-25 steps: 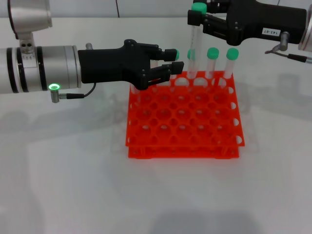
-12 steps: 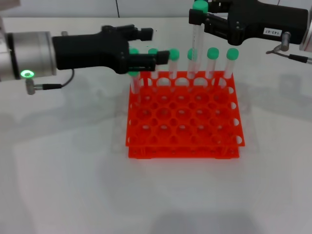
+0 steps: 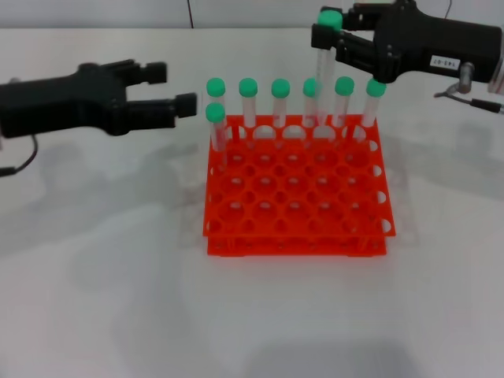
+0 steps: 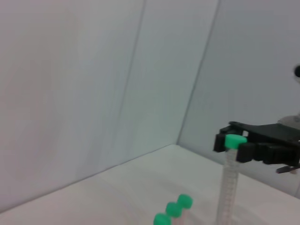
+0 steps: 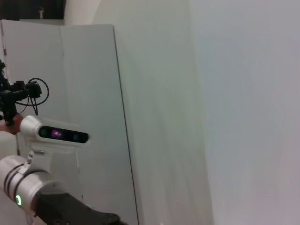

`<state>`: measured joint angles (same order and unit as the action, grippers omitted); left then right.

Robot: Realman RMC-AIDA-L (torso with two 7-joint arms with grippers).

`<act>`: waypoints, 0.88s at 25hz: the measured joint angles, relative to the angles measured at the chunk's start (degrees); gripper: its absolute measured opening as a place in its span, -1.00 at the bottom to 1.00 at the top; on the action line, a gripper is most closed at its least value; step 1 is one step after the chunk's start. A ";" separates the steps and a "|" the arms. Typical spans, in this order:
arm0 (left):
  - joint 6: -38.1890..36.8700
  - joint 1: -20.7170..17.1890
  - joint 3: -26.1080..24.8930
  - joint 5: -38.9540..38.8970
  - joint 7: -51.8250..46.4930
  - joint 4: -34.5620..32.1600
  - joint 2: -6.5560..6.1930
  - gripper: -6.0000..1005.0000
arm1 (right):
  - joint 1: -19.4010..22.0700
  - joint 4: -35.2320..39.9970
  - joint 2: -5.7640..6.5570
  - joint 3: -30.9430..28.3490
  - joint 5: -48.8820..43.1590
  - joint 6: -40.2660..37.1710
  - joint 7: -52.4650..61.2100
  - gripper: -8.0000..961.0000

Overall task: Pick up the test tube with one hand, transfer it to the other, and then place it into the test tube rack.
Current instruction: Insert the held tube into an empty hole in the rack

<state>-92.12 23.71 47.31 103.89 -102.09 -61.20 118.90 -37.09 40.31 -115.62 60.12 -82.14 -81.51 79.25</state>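
Observation:
The orange-red test tube rack (image 3: 295,189) stands mid-table. My right gripper (image 3: 327,33), the labelled one, is shut on the green cap end of a clear test tube (image 3: 322,79). It holds the tube upright over the rack's back row, with the lower end near the rack top. The same grip shows in the left wrist view (image 4: 233,141), with the tube (image 4: 228,183) hanging below. My left gripper (image 3: 170,88) is open and empty, well to the left of the rack.
Several green-capped tubes (image 3: 248,88) stand in the rack's back row and one (image 3: 214,114) stands in the second row at the left. Their caps (image 4: 173,210) show in the left wrist view. My left arm's silver wrist (image 5: 21,185) shows in the right wrist view.
My left gripper has drawn back to the left, away from the rack, open and empty. My right gripper has kept hold of the tube above the back row, shifting only slightly.

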 joint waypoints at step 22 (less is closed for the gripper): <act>-1.99 -9.27 -6.15 8.64 5.13 -2.40 -4.10 0.76 | 0.60 -0.47 -0.61 25.35 22.18 17.33 -7.55 -0.44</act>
<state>-94.12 14.44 41.15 112.53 -96.96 -63.60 114.80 -36.49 39.84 -116.23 85.47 -59.95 -64.19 71.70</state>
